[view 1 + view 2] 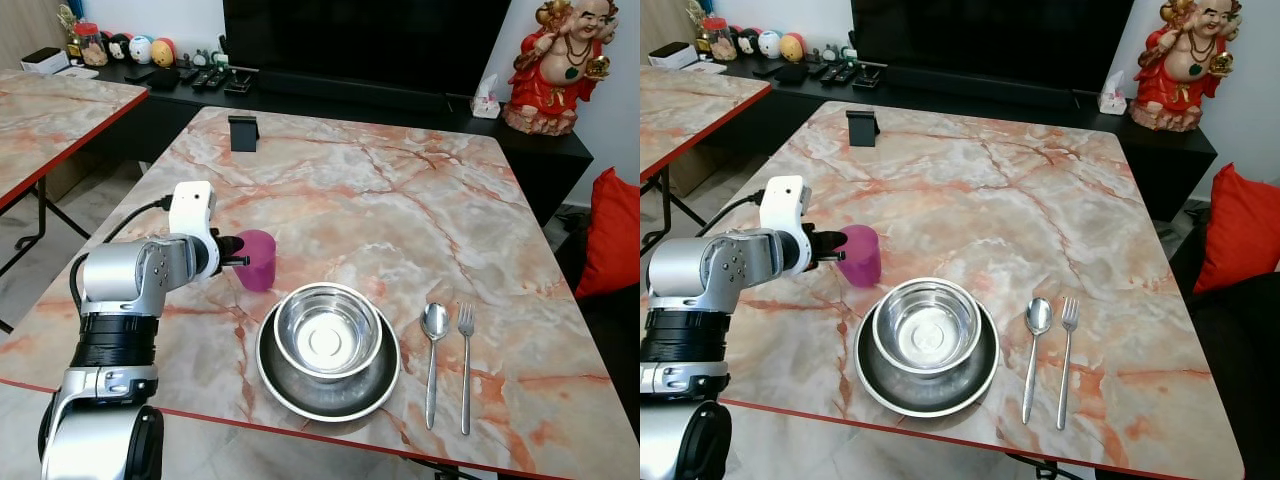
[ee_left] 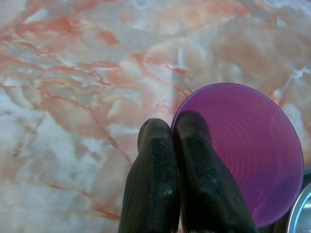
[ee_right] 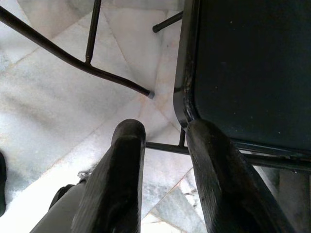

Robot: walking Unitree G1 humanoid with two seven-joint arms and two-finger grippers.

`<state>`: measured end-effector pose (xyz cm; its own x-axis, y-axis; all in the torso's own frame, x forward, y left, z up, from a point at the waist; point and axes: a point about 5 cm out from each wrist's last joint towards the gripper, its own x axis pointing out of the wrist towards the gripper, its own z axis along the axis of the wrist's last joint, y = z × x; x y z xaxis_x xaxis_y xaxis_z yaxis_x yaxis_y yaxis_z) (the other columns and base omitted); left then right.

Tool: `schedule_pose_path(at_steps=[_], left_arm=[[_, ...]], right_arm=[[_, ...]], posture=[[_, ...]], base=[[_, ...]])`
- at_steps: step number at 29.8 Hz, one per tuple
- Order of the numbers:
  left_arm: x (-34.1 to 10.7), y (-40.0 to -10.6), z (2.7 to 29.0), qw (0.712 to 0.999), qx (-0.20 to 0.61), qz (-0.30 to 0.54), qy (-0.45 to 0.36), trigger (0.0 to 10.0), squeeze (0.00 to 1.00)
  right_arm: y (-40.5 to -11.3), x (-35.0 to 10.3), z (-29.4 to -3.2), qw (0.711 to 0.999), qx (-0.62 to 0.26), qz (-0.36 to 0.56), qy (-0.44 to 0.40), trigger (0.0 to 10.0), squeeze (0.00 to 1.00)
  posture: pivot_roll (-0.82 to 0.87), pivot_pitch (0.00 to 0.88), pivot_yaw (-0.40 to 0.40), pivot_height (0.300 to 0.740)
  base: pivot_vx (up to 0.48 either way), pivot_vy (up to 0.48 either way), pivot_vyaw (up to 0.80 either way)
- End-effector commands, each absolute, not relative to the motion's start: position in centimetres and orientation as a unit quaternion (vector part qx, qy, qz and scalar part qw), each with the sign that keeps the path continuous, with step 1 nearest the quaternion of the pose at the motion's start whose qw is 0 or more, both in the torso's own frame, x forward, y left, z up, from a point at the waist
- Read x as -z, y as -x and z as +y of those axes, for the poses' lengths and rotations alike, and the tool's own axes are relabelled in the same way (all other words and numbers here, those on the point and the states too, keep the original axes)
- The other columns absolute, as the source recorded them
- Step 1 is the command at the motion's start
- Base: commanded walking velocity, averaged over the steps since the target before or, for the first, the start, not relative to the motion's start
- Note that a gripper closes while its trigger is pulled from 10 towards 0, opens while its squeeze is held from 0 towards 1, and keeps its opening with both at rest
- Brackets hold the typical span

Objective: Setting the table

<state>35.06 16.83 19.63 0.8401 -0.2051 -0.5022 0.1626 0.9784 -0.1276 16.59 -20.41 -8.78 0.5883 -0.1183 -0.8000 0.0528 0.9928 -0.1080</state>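
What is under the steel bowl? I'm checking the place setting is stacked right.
The steel bowl sits in a wider steel plate on the marble table. The plate's centre is covered by the bowl.

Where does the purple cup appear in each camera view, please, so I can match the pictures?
Left eye view: purple cup, left of centre, beside the steel bowl.
Right eye view: cup, left of centre, beside the bowl.
Left wrist view: cup, its rim pinched by the left end effector.
Right wrist view: not in it.
Shared landmark: the steel bowl.
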Motion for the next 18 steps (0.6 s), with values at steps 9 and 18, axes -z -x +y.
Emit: schedule_pose_path(at_steps=[9,18], left_arm=[[-19.45,-34.64,16.74,0.958,0.093,0.27,0.025,10.0,0.0],[-19.45,-34.67,16.69,0.959,0.093,0.266,0.019,10.0,0.0]], right_arm=[[-16.67,8.73,-20.62,0.89,0.053,0.452,0.033,10.0,0.0],[-16.57,8.77,-20.6,0.889,0.052,0.453,0.034,10.0,0.0]], posture=[[0.13,0.0,-0.069,0.728],[0.13,0.0,-0.068,0.728]], base=[[0.0,0.0,0.0],[0.0,0.0,0.0]])
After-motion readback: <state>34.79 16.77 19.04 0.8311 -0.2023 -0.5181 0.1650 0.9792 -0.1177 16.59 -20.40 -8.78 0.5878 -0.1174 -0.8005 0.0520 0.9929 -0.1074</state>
